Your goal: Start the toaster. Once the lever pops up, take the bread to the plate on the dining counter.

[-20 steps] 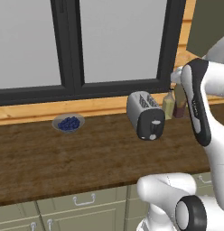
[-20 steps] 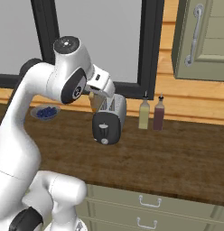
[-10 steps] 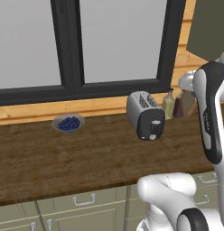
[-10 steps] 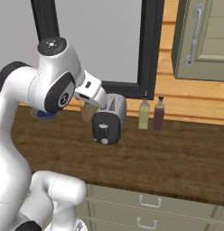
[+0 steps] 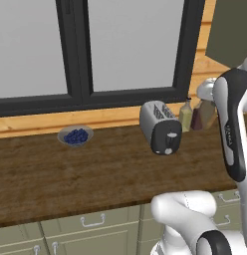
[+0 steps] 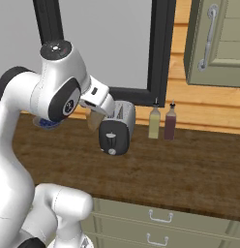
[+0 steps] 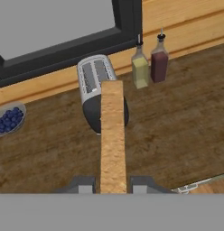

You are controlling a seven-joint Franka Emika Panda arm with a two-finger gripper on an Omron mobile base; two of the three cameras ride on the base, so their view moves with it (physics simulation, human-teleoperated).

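Observation:
My gripper [image 7: 113, 182] is shut on the bread [image 7: 112, 135], a tan slice seen edge-on that runs up the middle of the hand view. From the right base view the bread [image 6: 95, 120] hangs under the hand, just left of the toaster [image 6: 117, 131]. The silver toaster [image 5: 160, 126] stands on the brown worktop by the window, and both its slots [image 7: 95, 76] are empty. Its pale lever [image 6: 111, 137] sits on the dark end panel above the round knob. The plate and the dining counter are out of view.
A grey bowl of blueberries [image 5: 74, 135] sits left of the toaster. Two bottles [image 7: 140, 67] [image 7: 159, 63] stand right of it against the wooden wall. A wall cabinet [image 6: 216, 43] hangs at the upper right. Beige drawers [image 5: 90, 221] run under the worktop's front edge.
The arm has swung back from above the toaster, carrying the bread lower and toward the toaster's front. The toaster, bowl and bottles have stayed put.

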